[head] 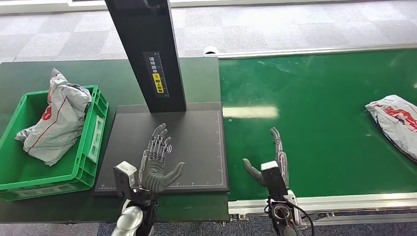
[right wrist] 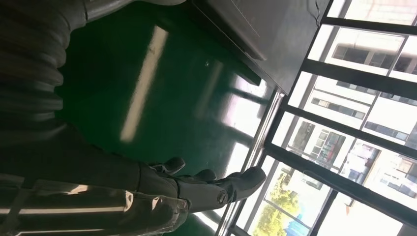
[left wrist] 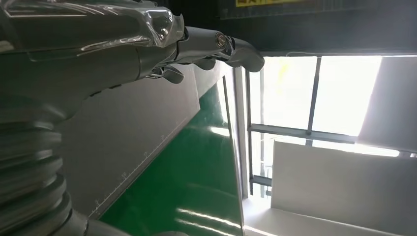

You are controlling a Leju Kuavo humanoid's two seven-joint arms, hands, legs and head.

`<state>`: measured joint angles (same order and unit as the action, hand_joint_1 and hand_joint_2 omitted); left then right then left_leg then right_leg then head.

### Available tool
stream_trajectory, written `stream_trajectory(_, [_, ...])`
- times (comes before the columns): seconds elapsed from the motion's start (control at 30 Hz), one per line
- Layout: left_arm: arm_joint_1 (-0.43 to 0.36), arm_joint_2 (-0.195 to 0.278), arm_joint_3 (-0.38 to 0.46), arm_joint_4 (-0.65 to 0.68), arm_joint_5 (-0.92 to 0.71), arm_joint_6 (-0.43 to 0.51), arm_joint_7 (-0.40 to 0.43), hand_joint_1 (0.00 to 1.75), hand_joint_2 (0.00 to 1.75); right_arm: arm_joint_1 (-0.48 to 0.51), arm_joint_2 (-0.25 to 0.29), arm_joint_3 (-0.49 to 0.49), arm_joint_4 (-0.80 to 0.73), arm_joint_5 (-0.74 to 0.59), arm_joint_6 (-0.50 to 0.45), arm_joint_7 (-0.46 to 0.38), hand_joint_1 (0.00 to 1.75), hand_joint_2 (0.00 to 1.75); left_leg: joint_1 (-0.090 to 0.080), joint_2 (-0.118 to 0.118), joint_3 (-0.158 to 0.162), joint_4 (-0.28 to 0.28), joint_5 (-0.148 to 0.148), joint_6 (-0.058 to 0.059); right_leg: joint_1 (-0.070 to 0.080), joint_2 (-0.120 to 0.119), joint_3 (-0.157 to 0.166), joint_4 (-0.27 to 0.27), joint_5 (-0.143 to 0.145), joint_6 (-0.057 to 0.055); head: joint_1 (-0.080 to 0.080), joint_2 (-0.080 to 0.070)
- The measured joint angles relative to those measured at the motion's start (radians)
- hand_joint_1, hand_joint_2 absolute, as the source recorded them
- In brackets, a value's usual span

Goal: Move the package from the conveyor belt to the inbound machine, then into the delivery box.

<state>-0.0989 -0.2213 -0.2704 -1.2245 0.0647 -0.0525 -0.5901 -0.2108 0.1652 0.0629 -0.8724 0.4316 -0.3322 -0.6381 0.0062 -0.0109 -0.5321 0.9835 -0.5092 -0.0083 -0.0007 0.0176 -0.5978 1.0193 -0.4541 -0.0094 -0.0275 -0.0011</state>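
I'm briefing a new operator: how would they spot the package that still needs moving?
Find the green conveyor belt. At its far right edge lies a grey package with red print. Unlike the similar package in the green crate, it lies flat on the belt.

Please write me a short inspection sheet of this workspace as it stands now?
Surface: green conveyor belt beside a dark scanner plate.
Job's things: one grey package on the belt's far right; another package in the green crate.
Clutter: nothing seen.
Hands: left hand open over the plate; right hand open over the belt.
Cables: black cable by the right wrist.
Surroundings: grey carpet floor; black post.
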Motion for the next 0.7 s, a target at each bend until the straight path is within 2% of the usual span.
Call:
stream_trajectory(0.37, [0.017,0.001,0.071,0.015,0.015,-0.002,0.009,0.00,1.75,-0.023,0.043,0.006,0.055,0.013,-0.018,0.010,0.00,1.75,0.000,0.000,0.000,0.000,0.000,0.000,0.000,0.000,0.000,0.000,0.000,0.000,0.000,0.000])
stream_trajectory(0.7, [0.019,-0.002,0.098,0.016,-0.023,-0.007,0.008,0.00,1.75,-0.051,0.051,0.006,0.095,0.009,-0.039,0.009,0.00,1.75,0.000,0.000,0.000,0.000,0.000,0.000,0.000,0.000,0.000,0.000,0.000,0.000,0.000,0.000])
